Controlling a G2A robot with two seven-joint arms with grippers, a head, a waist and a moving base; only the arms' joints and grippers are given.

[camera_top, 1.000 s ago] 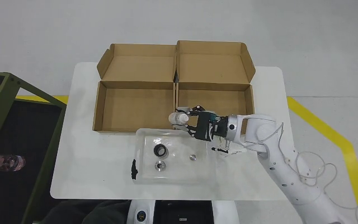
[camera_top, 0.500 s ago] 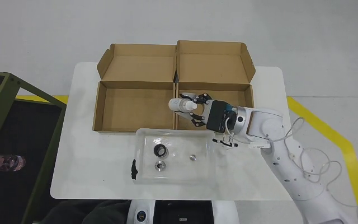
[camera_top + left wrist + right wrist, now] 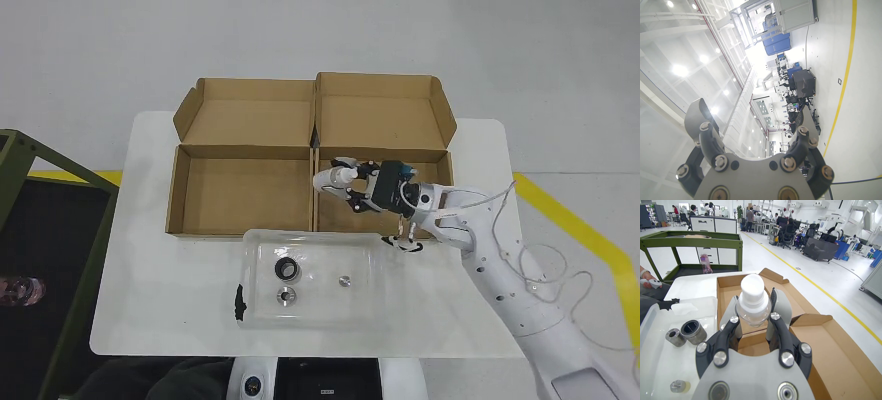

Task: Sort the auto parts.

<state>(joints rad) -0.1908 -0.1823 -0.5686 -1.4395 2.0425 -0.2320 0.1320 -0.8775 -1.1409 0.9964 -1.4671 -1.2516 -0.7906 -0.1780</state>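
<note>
My right gripper (image 3: 343,182) is shut on a small clear bottle with a white cap (image 3: 325,181), held above the near left part of the right cardboard box (image 3: 340,215). In the right wrist view the bottle (image 3: 753,302) lies between the fingers (image 3: 780,302), cap pointing back toward the camera, over the box (image 3: 829,351). In the clear tray (image 3: 250,290) lie a black-lined bearing (image 3: 288,268), a metal cylinder (image 3: 287,296) and a small metal part (image 3: 344,281). My left gripper (image 3: 753,113) is open, holds nothing and points across the hall, tilted a little up.
An open left cardboard box (image 3: 240,195) sits beside the right one, both lids folded back. A green cart (image 3: 40,250) stands left of the white table (image 3: 160,260). A black scrap (image 3: 238,300) clings to the tray's left edge.
My right gripper has carried the bottle away from the tray's far edge and over the right box, turning a little as it went. The tray's parts have not moved.
</note>
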